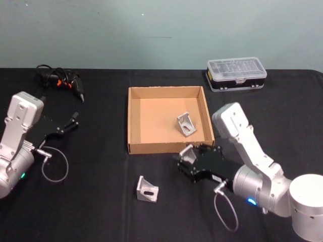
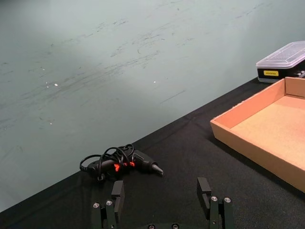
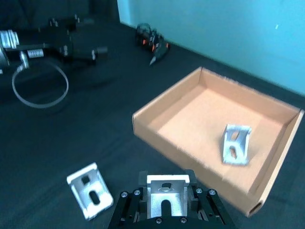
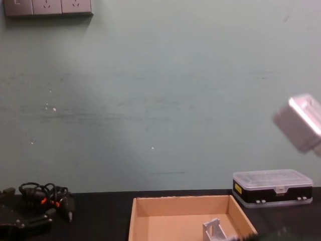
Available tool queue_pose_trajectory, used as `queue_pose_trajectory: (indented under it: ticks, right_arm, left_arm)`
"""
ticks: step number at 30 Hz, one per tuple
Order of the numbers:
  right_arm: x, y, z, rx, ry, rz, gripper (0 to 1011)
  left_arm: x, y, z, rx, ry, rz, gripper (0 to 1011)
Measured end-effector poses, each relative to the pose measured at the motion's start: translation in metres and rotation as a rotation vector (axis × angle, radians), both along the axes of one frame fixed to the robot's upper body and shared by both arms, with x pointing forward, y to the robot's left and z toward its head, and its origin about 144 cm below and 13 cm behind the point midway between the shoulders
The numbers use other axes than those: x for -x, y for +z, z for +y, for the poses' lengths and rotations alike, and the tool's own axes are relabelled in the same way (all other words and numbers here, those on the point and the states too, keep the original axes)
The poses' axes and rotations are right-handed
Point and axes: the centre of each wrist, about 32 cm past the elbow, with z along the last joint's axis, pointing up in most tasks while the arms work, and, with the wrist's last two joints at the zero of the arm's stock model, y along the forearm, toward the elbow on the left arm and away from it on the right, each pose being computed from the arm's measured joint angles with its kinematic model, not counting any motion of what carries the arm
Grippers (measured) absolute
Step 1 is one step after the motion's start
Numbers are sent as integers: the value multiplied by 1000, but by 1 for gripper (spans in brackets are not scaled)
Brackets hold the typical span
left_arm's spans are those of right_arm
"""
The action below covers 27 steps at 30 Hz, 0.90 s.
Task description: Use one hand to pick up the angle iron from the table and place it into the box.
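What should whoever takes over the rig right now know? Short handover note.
Right gripper: shut on the held angle iron, just outside the front wall of the box, not yet over it.
Left gripper: open, holding nothing, parked at the left of the table.
Done: a second angle iron lies inside the box.
Left: carry the held one over the wall and release it; a third angle iron lies on the table in front of the box.

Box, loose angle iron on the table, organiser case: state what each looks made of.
Box: matte tan cardboard, raw folded walls. Angle iron: silvery metal, probably aluminium, dull satin sheen, punched slot. Organiser case: plastic, it seems; clear glossy lid, black base.
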Motion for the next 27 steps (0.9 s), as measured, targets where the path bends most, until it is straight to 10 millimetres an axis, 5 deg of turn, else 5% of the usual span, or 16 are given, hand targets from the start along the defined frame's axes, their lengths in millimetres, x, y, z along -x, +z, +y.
queue_pose_trajectory:
  ticks: [13, 27]
  right_arm:
    - [-30, 25, 21, -18, -8, -97, 451]
    - [-76, 19, 60, 27, -7, -95, 451]
  left_arm:
    - [0, 0, 0, 0, 0, 0, 1000]
    - [0, 0, 0, 0, 0, 0, 1000]
